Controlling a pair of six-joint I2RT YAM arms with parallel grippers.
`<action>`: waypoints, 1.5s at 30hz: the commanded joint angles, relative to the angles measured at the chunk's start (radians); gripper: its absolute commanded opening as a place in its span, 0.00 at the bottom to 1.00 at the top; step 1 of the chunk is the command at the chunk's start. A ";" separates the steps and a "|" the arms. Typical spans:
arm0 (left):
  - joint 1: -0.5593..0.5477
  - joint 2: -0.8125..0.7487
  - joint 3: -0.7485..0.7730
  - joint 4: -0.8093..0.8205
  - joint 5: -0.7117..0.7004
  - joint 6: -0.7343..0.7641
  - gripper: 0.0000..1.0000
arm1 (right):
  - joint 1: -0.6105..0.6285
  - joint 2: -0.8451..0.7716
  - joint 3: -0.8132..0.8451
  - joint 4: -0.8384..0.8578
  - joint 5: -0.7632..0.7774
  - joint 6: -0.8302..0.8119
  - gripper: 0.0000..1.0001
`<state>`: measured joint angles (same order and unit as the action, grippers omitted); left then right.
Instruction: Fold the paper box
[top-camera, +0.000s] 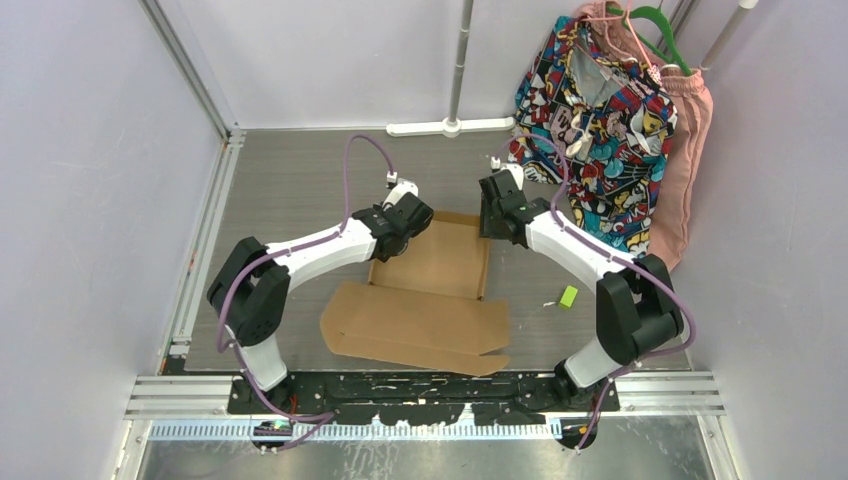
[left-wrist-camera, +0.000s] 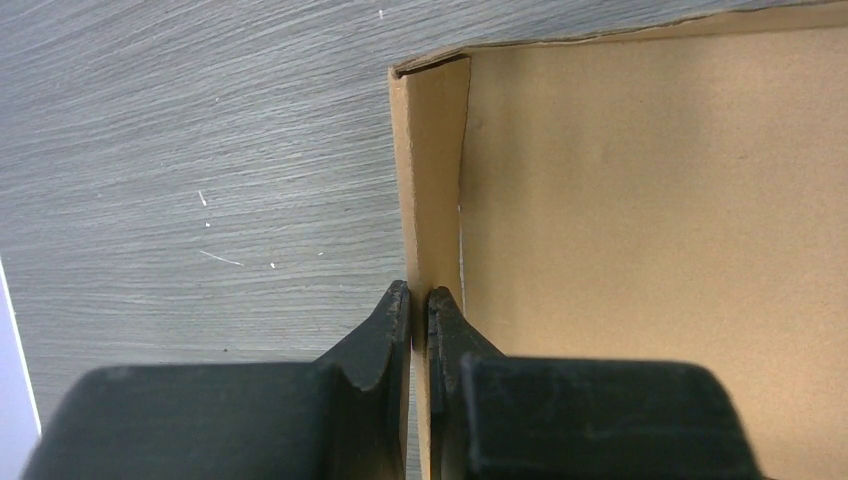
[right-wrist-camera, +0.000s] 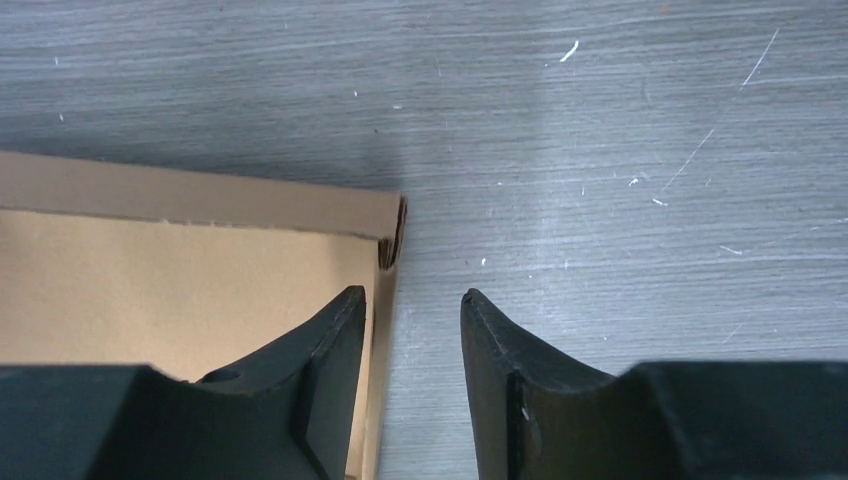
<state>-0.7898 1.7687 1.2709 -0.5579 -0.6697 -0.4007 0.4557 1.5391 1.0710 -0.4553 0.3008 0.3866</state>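
One box lies mid-bench. The left gripper pinches its left wall. The right gripper gapes astride the right wall.

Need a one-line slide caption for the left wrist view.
Left jaws pinched shut on the upright side wall of the box, grey table alongside.
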 joint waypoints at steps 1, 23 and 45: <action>0.004 -0.046 -0.008 -0.015 -0.040 0.034 0.00 | -0.006 0.024 0.061 0.052 0.025 -0.018 0.46; 0.003 -0.044 0.012 -0.028 -0.044 0.033 0.00 | 0.015 0.065 0.073 0.024 0.084 -0.046 0.24; 0.004 -0.042 0.017 -0.036 -0.053 0.029 0.00 | 0.074 0.099 0.107 -0.015 0.204 -0.076 0.08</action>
<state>-0.7898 1.7615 1.2709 -0.5716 -0.6697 -0.3885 0.5259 1.6398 1.1496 -0.4603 0.4522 0.3458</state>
